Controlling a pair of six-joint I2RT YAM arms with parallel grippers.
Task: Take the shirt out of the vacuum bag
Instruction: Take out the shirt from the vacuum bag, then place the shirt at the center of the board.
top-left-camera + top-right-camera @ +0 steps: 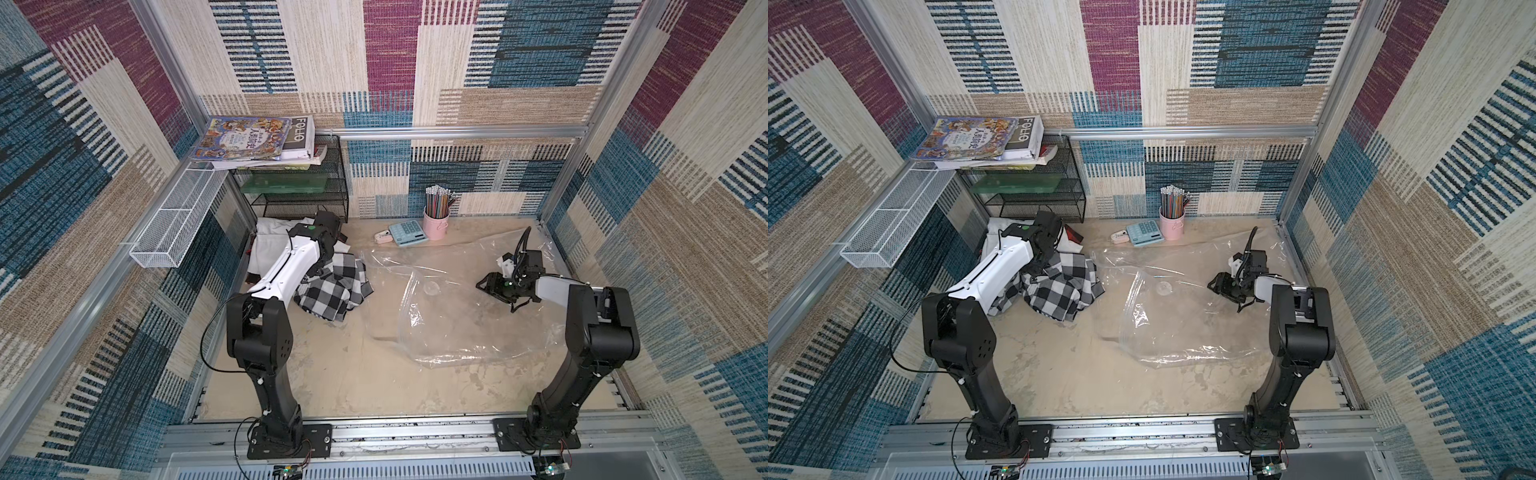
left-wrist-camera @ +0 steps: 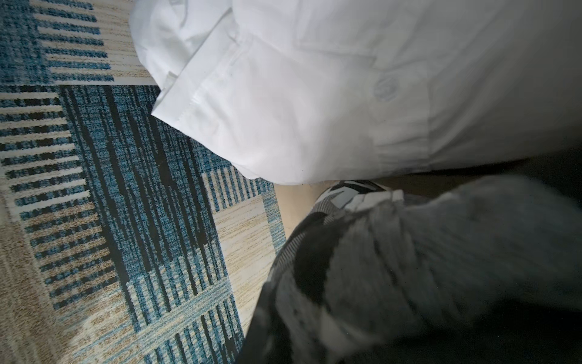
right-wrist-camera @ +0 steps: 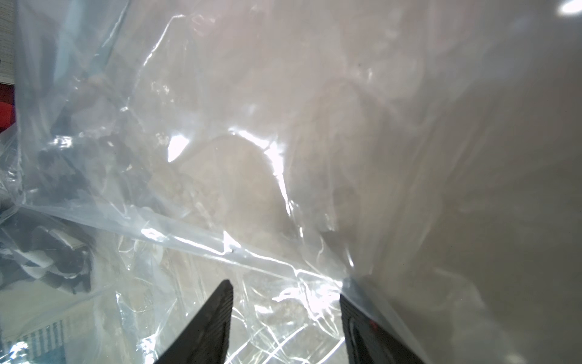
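Note:
The vacuum bag (image 1: 457,324) (image 1: 1183,328) lies flat and see-through on the table's right half, its round valve (image 1: 432,287) facing up, with nothing inside it. The black-and-white checked shirt (image 1: 332,286) (image 1: 1063,286) is bunched outside the bag at the left. My left gripper (image 1: 321,264) is well above the table and is shut on the shirt. In the left wrist view the checked cloth (image 2: 409,252) covers the jaws. My right gripper (image 1: 492,295) (image 3: 285,286) hangs low over the bag's far right part, open. Crinkled bag film (image 3: 283,126) lies under and over its fingers.
A white garment (image 1: 266,245) (image 2: 315,94) lies behind the shirt, by the left wall. A black wire rack (image 1: 299,191) with books (image 1: 253,139) stands at the back left, next to a white mesh basket (image 1: 174,220). A pink pencil cup (image 1: 436,224) and a blue calculator (image 1: 409,232) stand at the back.

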